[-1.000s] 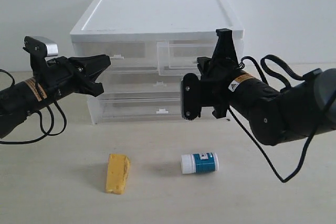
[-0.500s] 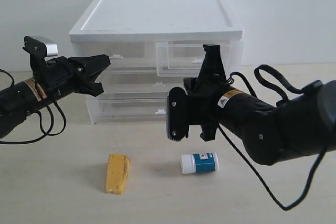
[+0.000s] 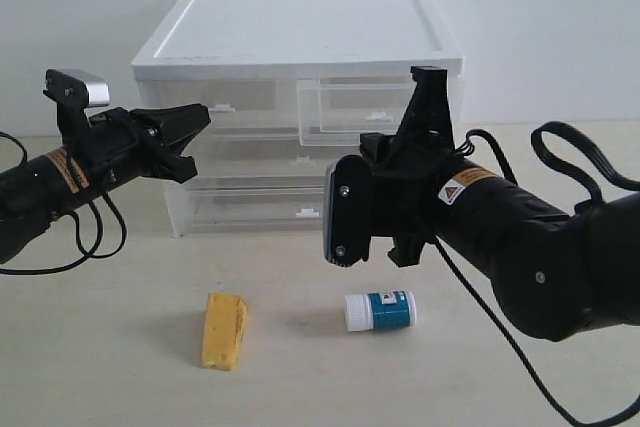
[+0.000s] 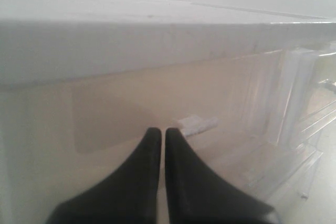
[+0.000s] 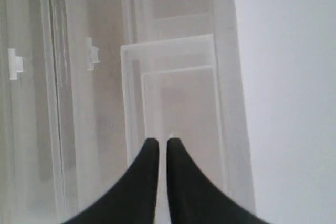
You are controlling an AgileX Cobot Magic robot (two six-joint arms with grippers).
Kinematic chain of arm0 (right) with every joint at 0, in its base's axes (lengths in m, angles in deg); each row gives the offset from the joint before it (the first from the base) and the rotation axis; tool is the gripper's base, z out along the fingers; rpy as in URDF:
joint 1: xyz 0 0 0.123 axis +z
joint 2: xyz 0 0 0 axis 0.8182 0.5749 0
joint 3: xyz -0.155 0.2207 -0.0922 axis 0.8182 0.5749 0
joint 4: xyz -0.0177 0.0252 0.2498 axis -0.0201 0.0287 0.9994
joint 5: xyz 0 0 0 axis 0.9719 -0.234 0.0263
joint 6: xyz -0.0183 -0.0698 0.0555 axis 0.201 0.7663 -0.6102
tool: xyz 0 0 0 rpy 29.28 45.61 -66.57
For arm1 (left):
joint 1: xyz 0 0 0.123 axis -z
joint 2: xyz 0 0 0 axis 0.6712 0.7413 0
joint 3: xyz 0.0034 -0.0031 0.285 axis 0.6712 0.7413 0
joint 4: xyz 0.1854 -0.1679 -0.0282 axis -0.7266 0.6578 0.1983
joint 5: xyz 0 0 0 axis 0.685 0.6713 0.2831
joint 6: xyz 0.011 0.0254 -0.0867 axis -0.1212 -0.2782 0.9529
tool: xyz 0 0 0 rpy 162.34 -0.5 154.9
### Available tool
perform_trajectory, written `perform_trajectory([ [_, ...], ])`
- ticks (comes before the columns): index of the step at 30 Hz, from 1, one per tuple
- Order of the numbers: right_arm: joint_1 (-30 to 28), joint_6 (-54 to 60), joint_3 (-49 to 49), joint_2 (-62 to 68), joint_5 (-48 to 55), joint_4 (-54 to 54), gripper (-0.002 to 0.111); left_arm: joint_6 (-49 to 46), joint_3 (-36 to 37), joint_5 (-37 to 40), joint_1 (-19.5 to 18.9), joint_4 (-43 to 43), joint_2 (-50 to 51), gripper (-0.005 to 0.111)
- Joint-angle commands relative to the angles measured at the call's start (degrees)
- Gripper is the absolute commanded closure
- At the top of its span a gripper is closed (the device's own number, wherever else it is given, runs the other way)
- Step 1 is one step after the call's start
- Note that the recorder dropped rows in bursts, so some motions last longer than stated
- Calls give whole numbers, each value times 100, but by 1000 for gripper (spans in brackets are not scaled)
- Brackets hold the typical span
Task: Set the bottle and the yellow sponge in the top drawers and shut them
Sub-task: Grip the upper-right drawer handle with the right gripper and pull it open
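The bottle [image 3: 380, 310], white with a teal label, lies on its side on the table. Left of it lies the yellow sponge [image 3: 224, 330]. The right top drawer [image 3: 345, 109] stands pulled out; the right wrist view shows its bare inside [image 5: 178, 103]. The left top drawer [image 3: 245, 97] is closed, with its handle tab [image 4: 197, 125] just beyond my left fingertips. My left gripper [image 3: 203, 117] [image 4: 159, 131] is shut and empty, close to that drawer front. My right gripper [image 3: 430, 82] [image 5: 159, 141] is shut and empty, pointing forward in front of the open drawer.
The white-topped cabinet [image 3: 300, 27] stands at the back of the table, with two full-width translucent drawers [image 3: 255, 202] below the top pair. The right arm's bulky wrist [image 3: 345, 212] hangs above the bottle. Black cables [image 3: 580, 157] loop at the right.
The right arm swung left and lower in front of the cabinet, then rose a little. The left arm, the bottle and the sponge have not moved.
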Motion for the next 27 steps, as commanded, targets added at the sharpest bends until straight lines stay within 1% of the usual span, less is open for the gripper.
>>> perform_trajectory([
  [1, -56, 127, 22, -6, 14, 160, 87, 53, -77, 10, 2, 112, 22, 103],
  [3, -56, 226, 10, 27, -38, 147, 71, 53, -77, 10, 2, 112, 22, 103],
  [5, -56, 341, -74, 86, -81, 210, 61, 66, -77, 10, 2, 112, 22, 103],
  [6, -97, 341, -141, 148, -110, 247, 59, 63, -77, 10, 2, 84, 22, 103],
  [11, -396, 384, -527, 451, -15, 236, 60, 77, -77, 22, 2, 70, 22, 103],
  [14, -397, 615, -618, 619, -90, 190, 60, 77, -77, 22, 2, 70, 22, 103],
  [22, -407, 665, -1088, 1100, -181, 61, 60, 77, -77, 22, 2, 70, 22, 103],
  [27, -407, 720, -1201, 1277, -626, 203, 60, 58, -77, 21, 2, 81, 22, 103],
])
